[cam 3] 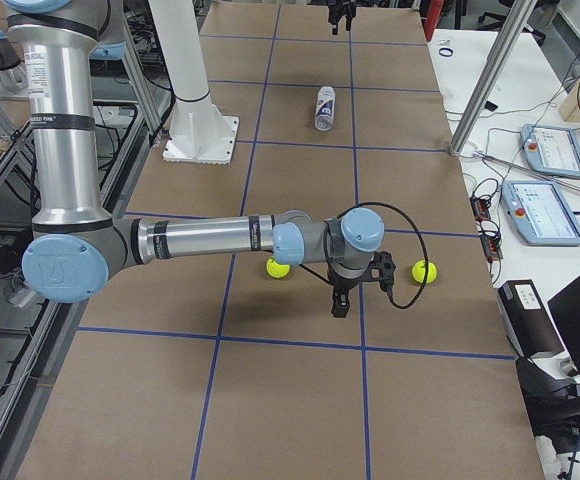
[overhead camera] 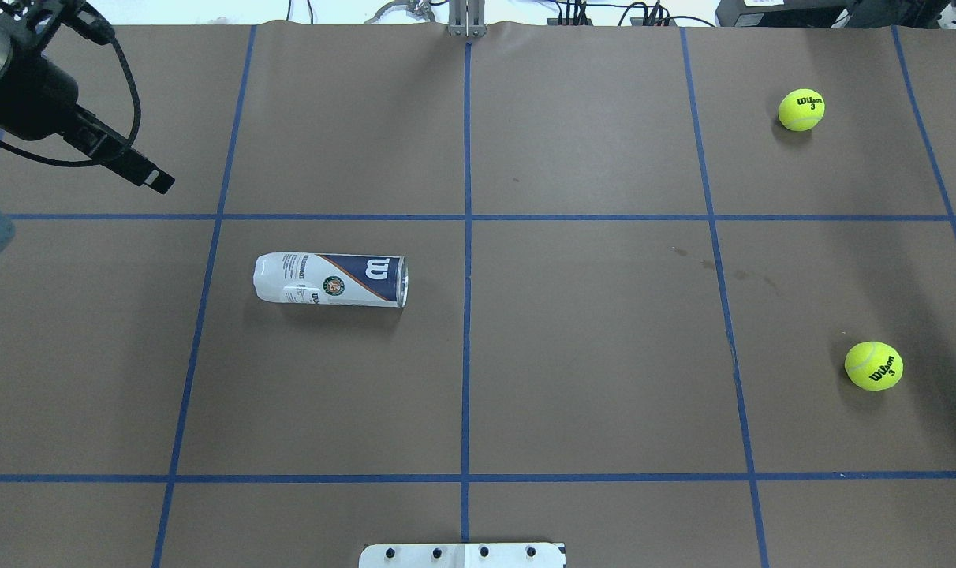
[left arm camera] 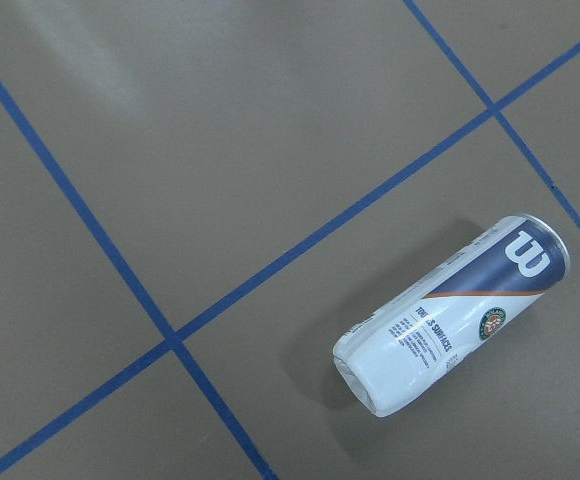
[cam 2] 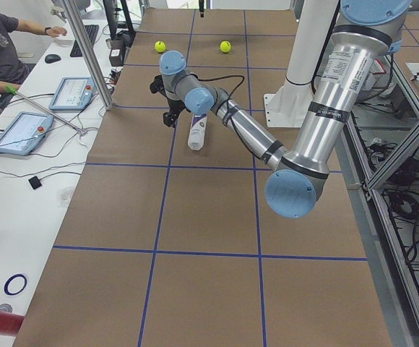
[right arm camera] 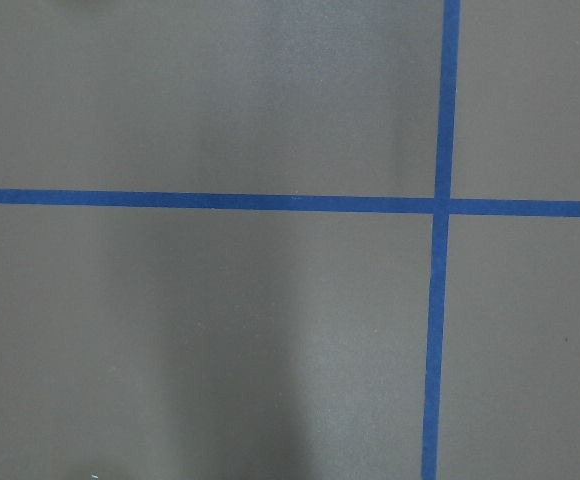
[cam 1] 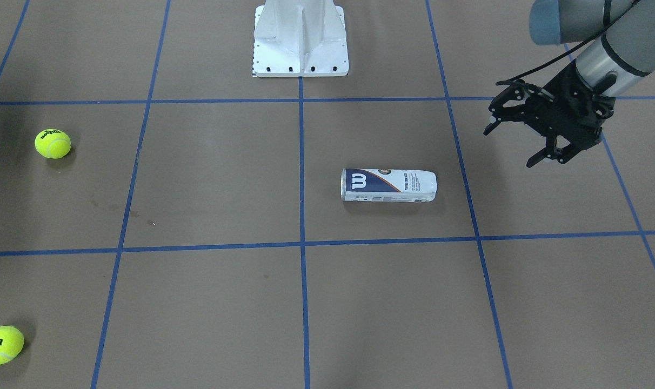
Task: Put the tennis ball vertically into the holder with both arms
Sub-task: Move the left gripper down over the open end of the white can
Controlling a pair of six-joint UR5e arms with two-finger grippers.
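The holder (cam 1: 389, 185) lies on its side on the brown table, its silver rim toward the table's centre. It also shows in the overhead view (overhead camera: 330, 279) and the left wrist view (left arm camera: 450, 320). My left gripper (cam 1: 508, 147) is open and empty, held above the table beyond the holder's closed end. Two yellow tennis balls (overhead camera: 801, 109) (overhead camera: 873, 365) lie far off on my right side. My right gripper (cam 3: 339, 305) shows only in the exterior left and right views, hanging over the table between the two balls (cam 3: 279, 267) (cam 3: 425, 270). It is open.
The white mounting base (cam 1: 300, 38) stands at the robot's edge of the table. Blue tape lines divide the brown table (overhead camera: 588, 355) into squares. An operator (cam 2: 0, 50) sits at a side desk with tablets, beyond the table's far edge.
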